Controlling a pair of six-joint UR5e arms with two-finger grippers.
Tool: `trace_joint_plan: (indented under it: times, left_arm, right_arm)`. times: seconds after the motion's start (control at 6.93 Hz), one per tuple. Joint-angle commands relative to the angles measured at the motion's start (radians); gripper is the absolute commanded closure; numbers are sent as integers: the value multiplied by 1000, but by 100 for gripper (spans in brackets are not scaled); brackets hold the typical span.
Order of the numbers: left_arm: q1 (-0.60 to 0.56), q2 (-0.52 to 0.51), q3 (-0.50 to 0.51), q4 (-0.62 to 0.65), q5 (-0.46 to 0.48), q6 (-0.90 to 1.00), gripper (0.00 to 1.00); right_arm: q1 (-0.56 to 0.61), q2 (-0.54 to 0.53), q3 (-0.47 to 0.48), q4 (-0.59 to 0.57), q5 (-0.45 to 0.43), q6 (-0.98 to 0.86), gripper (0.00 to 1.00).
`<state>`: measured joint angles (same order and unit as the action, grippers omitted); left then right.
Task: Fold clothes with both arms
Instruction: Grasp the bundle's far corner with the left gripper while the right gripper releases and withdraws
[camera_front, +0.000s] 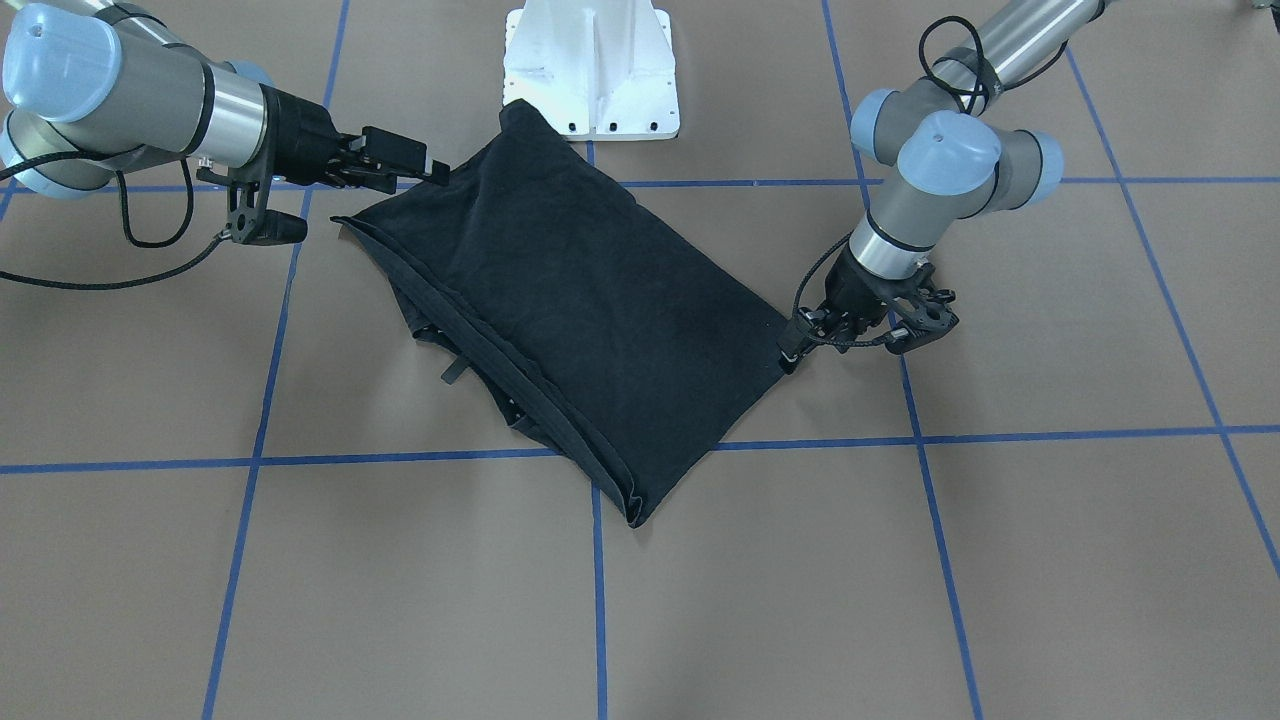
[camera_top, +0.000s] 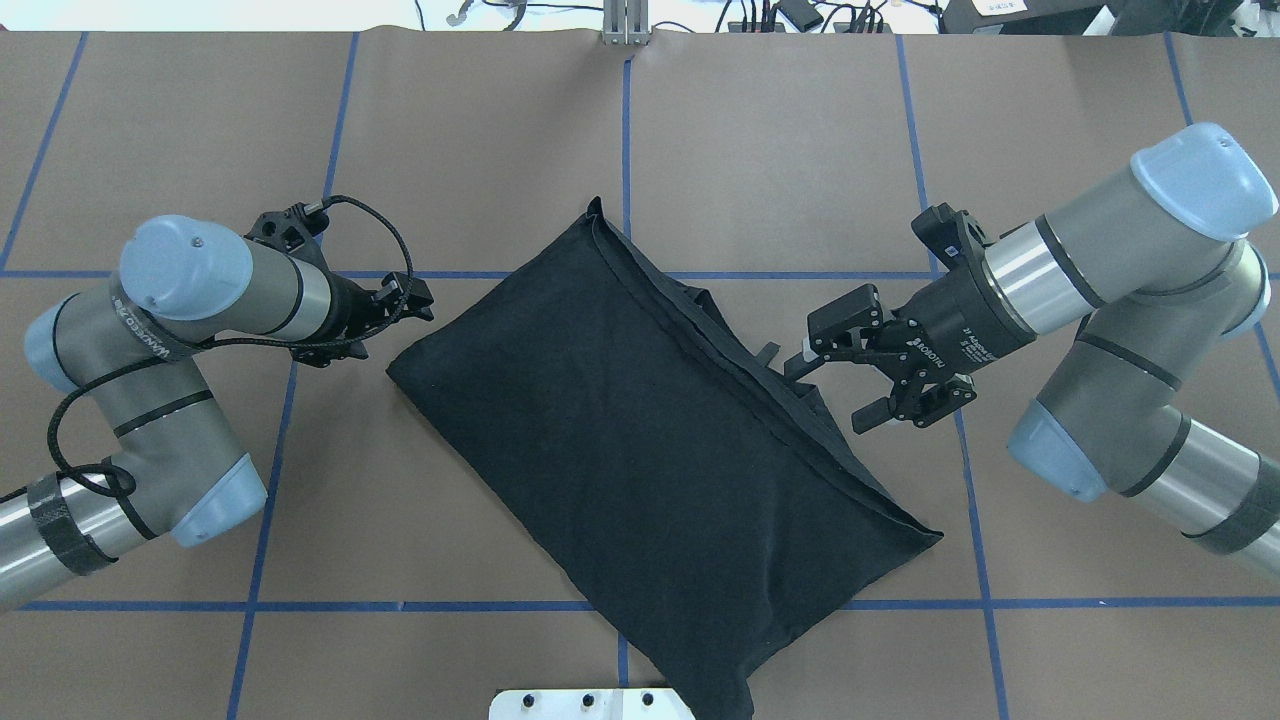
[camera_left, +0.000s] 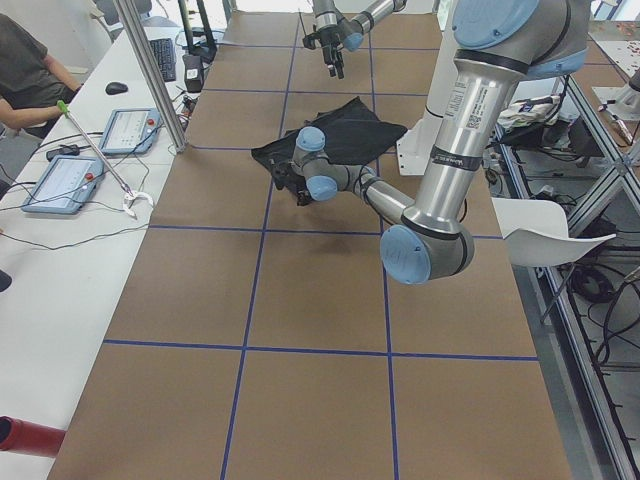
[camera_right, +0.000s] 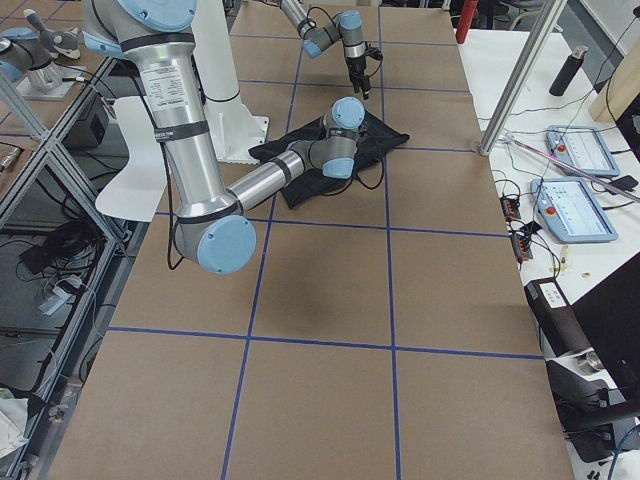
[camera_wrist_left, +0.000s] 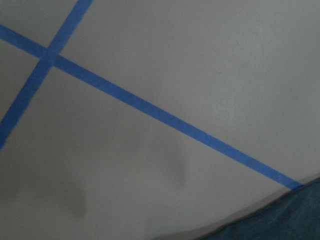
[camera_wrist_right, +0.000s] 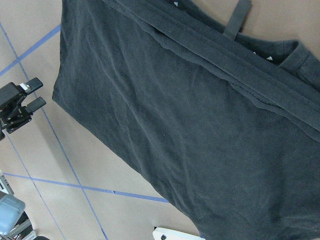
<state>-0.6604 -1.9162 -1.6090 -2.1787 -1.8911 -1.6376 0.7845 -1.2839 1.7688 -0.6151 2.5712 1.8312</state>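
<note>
Lying diagonally across mid-frame on the matte brown table (camera_top: 800, 150), the black T-shirt (camera_top: 640, 450) is folded into a soft, faintly wrinkled rectangle with layered hems. The right gripper (camera_top: 840, 375) gapes wide at its hemmed edge. The left gripper (camera_top: 415, 298) is wide open beside a corner.

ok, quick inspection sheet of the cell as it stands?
Surface: brown table, blue tape grid.
Job's things: black T-shirt folded, lying diagonally, plain side up.
Clutter: nothing seen.
Hands: left hand open, just off the shirt's corner; right hand open at the opposite edge.
Cables: black cable looped beside the left hand.
Surroundings: white pedestal base; side desk with control tablets; a person seated.
</note>
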Motion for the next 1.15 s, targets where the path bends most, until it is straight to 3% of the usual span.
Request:
trace_joint_plan:
  times: [0.0,0.29,0.58,0.72,1.01]
  left_arm:
    - [31,2,1,2,3,-2,0]
    - [47,2,1,4,3,-4,1]
    - [47,3,6,4,1,-4,18]
    - [47,3,6,4,1,-2,31]
    - [48,2,6,4,0,-2,78]
  right_arm:
    - [4,0,0,2,-11,-1,0]
    - [9,0,0,2,-11,-1,0]
    - [13,0,0,0,-11,-1,0]
    - [13,0,0,0,-11,-1,0]
    - [13,-2,-3,0,-9,-1,0]
